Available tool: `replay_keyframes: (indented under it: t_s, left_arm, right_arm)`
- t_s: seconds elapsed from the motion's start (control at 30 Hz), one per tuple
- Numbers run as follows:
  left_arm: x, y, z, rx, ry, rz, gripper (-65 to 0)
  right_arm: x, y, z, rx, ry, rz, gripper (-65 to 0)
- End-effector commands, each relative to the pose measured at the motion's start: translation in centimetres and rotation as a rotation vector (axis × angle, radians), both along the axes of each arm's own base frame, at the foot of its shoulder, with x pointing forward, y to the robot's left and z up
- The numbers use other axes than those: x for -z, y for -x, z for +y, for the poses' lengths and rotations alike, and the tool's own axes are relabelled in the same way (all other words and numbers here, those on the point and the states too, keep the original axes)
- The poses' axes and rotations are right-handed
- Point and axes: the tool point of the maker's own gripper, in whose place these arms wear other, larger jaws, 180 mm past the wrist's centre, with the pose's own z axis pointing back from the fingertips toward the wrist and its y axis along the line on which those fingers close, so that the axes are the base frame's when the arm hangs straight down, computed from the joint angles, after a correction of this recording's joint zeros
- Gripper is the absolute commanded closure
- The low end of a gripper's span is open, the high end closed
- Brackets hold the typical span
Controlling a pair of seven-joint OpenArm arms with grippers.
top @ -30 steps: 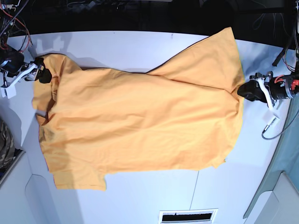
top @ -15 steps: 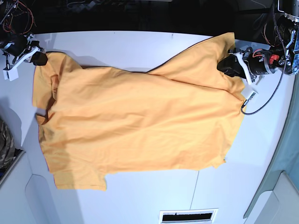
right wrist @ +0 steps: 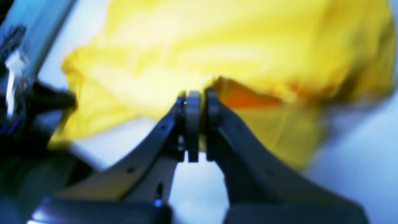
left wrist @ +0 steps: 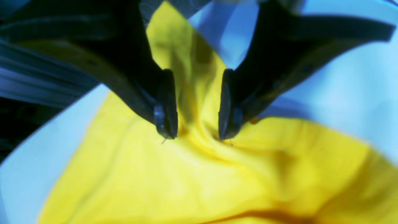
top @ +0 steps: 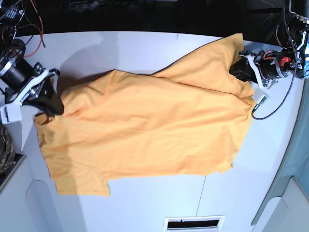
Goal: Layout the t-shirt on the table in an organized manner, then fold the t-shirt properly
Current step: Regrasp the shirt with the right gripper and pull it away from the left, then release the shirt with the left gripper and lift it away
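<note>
"Pinching the t-shirt (top: 145,125) is my right gripper (right wrist: 202,95): its fingers are closed on a bit of the edge, and the cloth rises to them. My left gripper (left wrist: 198,135) has its fingers well parted, with a ridge of fabric between them but not clamped."

"And beyond the fingers, how does the shirt lie?"

"Wide over the table (top: 145,203), rumpled near my left gripper. At my right, a side of it is lifted, and a flap hangs below the pinch. The sleeve at the near corner on that side lies flat."

"So you're folding that side over?"

"I judge I'm arranging or starting a fold; I can't be sure which. Either way, I want the left fingers squarely astride that ridge, low, then closed gently, before I pull with the right."

"What would spoil it?"

"Pulling against one small pinch. It could slip or drag the whole shirt askew. I'd move both hands together, slowly, with just enough tension to ease the creases out."
</note>
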Motion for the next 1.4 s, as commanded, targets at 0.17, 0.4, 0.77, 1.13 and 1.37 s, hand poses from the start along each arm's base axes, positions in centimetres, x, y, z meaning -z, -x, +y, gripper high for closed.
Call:
replay_keyframes:
  t_s: [0.17, 0.4, 0.77, 1.13, 1.37]
  left_arm:
    - [-0.9, -1.2, 2.5, -0.008, -0.086, -0.046, -26.0]
    - [-0.9, -1.2, 2.6, -0.007, -0.090, -0.050, -26.0]
    - [-0.4, -0.1, 4.0, -0.032, -0.135, -0.008, -26.0]
    - [-1.2, -0.7, 2.7, -0.073, -0.029, -0.019, -26.0]
    - [-1.3, -0.8, 2.7, -0.072, -0.029, -0.019, -26.0]
  right_arm:
    - [-2.7, -8.2, -1.2, 0.088, 0.006, -0.131, 0.0]
    - [2.9, -10.3, -0.6, 0.064, -0.039, 0.070, -35.5]
    - [6.0, -5.3, -7.1, 0.272, -0.040, 0.115, -35.8]
    - [12.6, -6.8, -4.6, 0.240, 0.056, 0.219, -35.5]
    - [12.8, -8.1, -3.6, 0.226, 0.074, 0.235, -1.1]
